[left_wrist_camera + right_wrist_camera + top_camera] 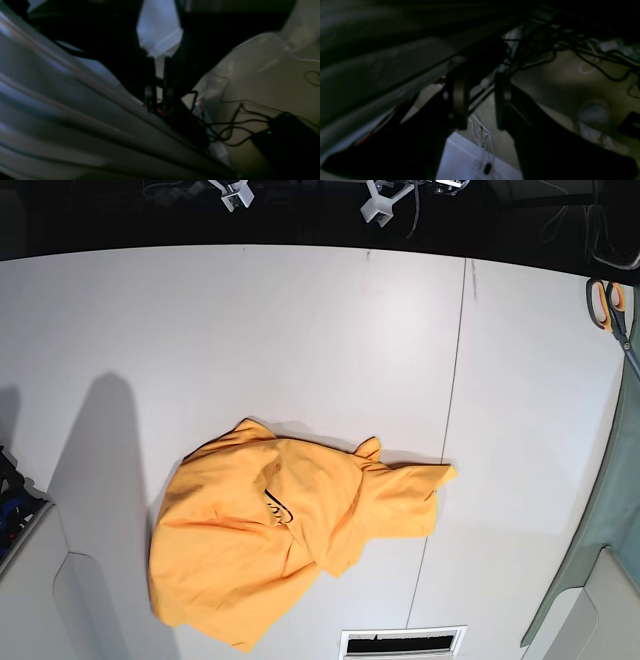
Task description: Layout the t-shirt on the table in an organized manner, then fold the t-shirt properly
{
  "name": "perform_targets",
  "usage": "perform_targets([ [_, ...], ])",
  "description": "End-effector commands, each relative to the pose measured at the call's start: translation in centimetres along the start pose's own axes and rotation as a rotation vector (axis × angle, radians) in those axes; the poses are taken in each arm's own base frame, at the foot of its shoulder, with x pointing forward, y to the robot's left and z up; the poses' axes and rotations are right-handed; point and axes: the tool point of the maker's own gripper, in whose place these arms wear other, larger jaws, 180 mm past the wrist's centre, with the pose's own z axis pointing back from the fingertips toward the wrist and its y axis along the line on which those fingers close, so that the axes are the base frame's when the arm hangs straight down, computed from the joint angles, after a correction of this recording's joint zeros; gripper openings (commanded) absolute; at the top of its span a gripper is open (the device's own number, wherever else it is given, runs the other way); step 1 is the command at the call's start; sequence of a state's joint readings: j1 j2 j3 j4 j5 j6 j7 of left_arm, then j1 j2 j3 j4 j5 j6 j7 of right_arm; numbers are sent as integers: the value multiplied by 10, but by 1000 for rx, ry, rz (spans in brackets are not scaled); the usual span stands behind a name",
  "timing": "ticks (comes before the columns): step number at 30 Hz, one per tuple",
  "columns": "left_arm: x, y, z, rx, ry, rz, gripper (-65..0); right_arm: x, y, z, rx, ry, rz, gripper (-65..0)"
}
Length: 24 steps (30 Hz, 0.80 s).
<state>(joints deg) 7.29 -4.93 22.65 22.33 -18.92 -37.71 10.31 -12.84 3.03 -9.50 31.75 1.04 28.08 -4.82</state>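
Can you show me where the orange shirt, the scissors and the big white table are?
Crumpled orange-yellow cotton t-shirt (240, 550), base view, on its broad lower body.
Orange-handled scissors (607, 302), base view, on the handles.
Flat matte white table (250, 330), base view, on bare top.

We find no readable text, labels, brands or numbers in any view. The t-shirt (280, 535) has a small dark mark at the neck, too small to read. Both wrist views are too dark and blurred.
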Motion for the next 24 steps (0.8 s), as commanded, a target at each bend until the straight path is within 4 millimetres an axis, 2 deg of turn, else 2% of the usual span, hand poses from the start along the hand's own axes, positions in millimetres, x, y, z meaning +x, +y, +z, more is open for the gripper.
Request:
perform_targets([
  [1, 6, -11, 1, -48, -49, 18, -596, -2, 6, 3, 17, -22, 4, -474],
  [5, 21, 9, 29, -2, -212, 79, -596, -2, 13, 22, 11, -93, 55, -474],
  [10, 40, 38, 83, 97, -359, 59, -595, 18, 24, 59, -6, -200, 160, -474],
  [15, 75, 52, 153, 182, -504, -42, -594, 61, 35, 111, -23, -324, 252, -474],
  [19, 111, 47, 210, 220, -585, -130, -589, 99, 32, 151, -59, -358, 277, -474],
  [24, 146, 31, 274, 255, -621, -252, -589, 154, 26, 206, -95, -559, 253, -474],
])
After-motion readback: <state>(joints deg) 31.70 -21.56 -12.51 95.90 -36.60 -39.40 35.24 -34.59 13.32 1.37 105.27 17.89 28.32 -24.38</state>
